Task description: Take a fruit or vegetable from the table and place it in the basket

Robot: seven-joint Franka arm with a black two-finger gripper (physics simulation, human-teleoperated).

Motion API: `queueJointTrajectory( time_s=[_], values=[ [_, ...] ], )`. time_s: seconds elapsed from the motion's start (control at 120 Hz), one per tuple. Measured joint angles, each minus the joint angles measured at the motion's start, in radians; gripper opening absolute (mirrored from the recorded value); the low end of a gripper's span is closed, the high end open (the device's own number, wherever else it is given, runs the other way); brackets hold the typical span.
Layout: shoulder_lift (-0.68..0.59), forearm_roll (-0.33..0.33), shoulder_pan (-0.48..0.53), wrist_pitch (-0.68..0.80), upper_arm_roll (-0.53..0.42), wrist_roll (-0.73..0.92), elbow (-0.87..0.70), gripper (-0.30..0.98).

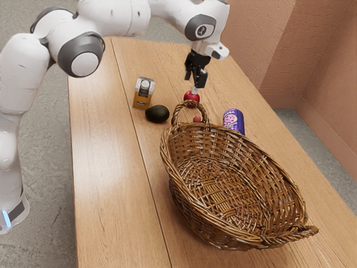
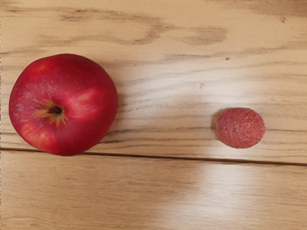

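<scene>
The long pale-brown bench (image 1: 106, 167) looks like wood, smooth with a soft sheen, streaked by darker grain. The big oval brown basket (image 1: 234, 192) looks woven from wicker, rough and ridged, with a slight gloss on its strands. The round red apple (image 2: 64, 103) has smooth, mildly glossy skin; the small pinkish oval lychee-like fruit (image 2: 241, 128) looks bumpy and nearly matt. The dark green-black oval avocado (image 1: 157, 114) has a dull sheen. The purple cylindrical can (image 1: 234, 121) looks smooth and printed. The white rounded arm (image 1: 114, 17) looks like smooth plastic, satin-finished, while the black pincer (image 1: 195, 82) appears darker and hard-surfaced.
</scene>
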Motion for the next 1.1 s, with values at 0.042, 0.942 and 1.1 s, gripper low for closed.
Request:
queueJointTrajectory(
  time_s=[0.042,0.942,1.1],
  values=[
    [0.004,-0.003,0.009,0.009,0.006,0.008,0.000,0.68],
    [0.155,-0.109,0.101,0.268,-0.007,0.135,-0.013,0.69],
    [0.177,-0.126,0.101,0.291,-0.007,0.146,-0.017,0.69]
  ],
)
